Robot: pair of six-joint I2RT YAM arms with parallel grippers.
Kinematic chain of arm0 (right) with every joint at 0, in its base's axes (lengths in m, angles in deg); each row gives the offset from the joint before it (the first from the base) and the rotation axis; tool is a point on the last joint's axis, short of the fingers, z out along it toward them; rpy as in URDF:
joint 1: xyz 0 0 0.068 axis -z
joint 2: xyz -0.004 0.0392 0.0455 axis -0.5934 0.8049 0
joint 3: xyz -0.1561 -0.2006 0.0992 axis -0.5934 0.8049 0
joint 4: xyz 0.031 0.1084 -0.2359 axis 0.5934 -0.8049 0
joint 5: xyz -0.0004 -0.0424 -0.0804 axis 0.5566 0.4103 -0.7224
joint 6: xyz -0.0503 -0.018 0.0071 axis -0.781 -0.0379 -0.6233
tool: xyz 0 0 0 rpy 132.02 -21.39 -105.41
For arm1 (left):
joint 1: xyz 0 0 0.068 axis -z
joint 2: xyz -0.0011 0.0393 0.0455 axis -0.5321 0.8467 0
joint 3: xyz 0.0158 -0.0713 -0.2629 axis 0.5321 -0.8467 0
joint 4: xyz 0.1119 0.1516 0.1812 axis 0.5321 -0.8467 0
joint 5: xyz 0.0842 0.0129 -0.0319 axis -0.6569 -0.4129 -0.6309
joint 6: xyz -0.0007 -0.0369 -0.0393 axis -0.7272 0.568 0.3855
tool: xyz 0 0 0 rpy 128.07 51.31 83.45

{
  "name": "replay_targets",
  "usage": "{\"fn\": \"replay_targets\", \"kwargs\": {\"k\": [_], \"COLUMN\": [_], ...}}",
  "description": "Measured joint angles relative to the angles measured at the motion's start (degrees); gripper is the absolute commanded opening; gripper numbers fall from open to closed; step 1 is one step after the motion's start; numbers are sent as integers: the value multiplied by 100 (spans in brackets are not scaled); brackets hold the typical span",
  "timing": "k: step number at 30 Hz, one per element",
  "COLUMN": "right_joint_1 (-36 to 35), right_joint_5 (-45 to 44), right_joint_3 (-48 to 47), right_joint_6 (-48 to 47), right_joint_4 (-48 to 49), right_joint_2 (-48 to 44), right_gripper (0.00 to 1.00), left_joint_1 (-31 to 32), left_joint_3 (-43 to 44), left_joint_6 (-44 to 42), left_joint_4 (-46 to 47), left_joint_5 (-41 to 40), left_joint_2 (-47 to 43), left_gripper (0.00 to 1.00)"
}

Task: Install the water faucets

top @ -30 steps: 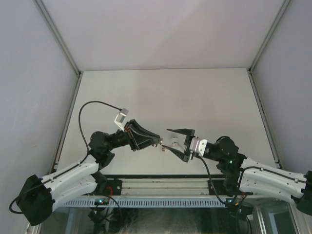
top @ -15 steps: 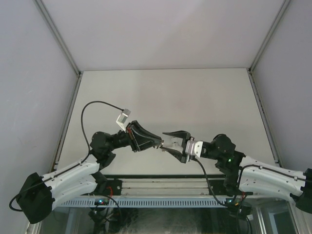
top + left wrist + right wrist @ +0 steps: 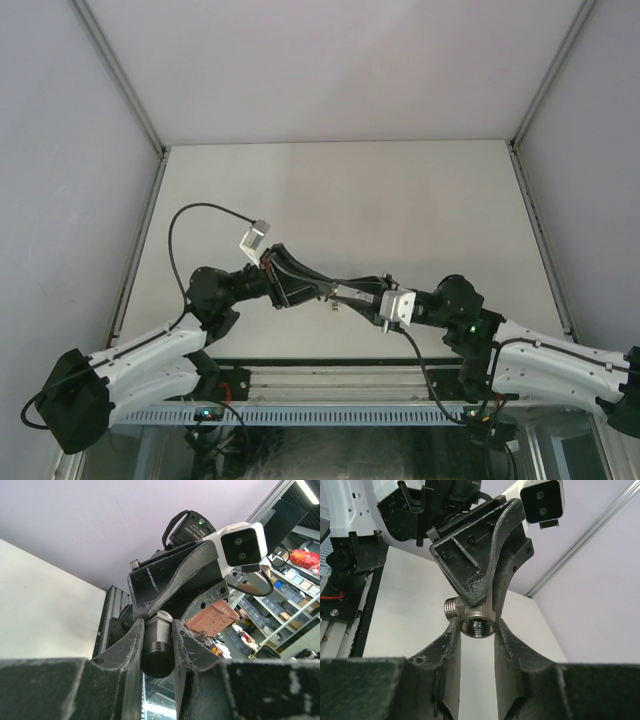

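near table [image 3: 400, 200] edge, both grippers [image 3: 328, 291] pinch fitting [image 3: 158, 647].

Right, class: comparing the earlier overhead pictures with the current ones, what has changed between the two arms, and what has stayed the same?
The right gripper, wide open a second ago, closed around the short threaded grey metal fitting. The left gripper stayed clamped on the fitting's other end, roughly where it was.
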Motion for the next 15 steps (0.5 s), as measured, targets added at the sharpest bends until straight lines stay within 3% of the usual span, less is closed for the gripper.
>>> {"fn": "replay_targets", "kwargs": {"k": [10,11,13,15], "right_joint_1": [94,131,168,188], "right_joint_5": [133,177,254,308], "right_joint_3": [-9,-9,-9,-9], "right_joint_6": [-114,-114,-109,-109], "right_joint_4": [-439,-476,-525,-564], "right_joint_2": [-273,-295,-319,-330], "right_gripper": [0,0,0,0], "left_joint_1": [-33,-39,-42,-42], "left_joint_3": [315,339,358,361], "left_joint_6": [140,151,184,186], "left_joint_4": [208,216,216,214], "left_joint_5": [680,756,872,949], "left_joint_2": [560,603,645,649], "left_gripper": [13,12,1,0]}}
